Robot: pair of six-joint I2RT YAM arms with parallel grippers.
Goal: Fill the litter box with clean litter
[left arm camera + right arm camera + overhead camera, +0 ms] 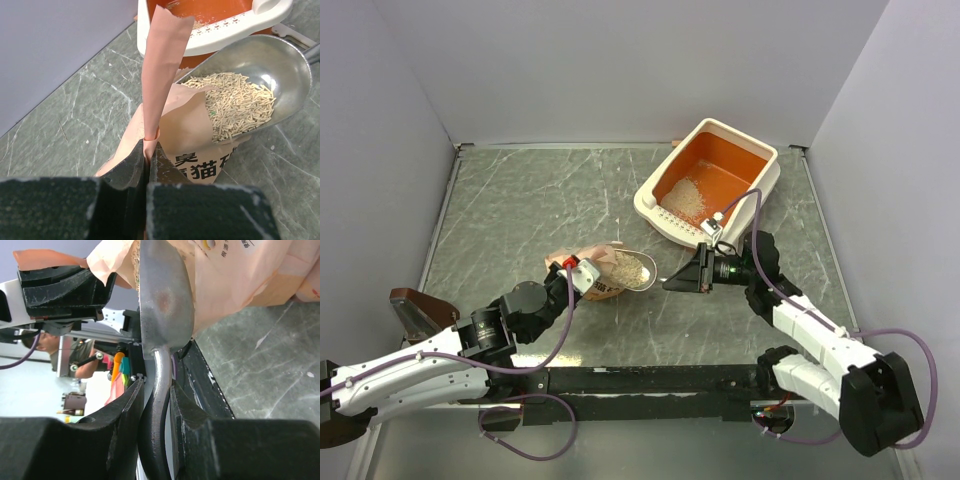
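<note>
1. The litter box [725,165] sits at the far right of the table [520,210] — a patch of clean litter [688,198] lies by its slotted end.
2. Just nearer, the metal scoop [260,65] carries more granules at the paper bag [185,130] mouth.
3. The right gripper [156,390] is clamped on the scoop's handle — the left gripper [149,152] pinches the bag's raised flap.

Shiny metal scoop [272,55], matt paper bag [186,127], grainy litter [235,105]

You have open table [520,210] left of the litter box [772,172]; paper bag [605,291] and loaded scoop [280,65] crowd its slotted end, only a narrow gap there
</note>
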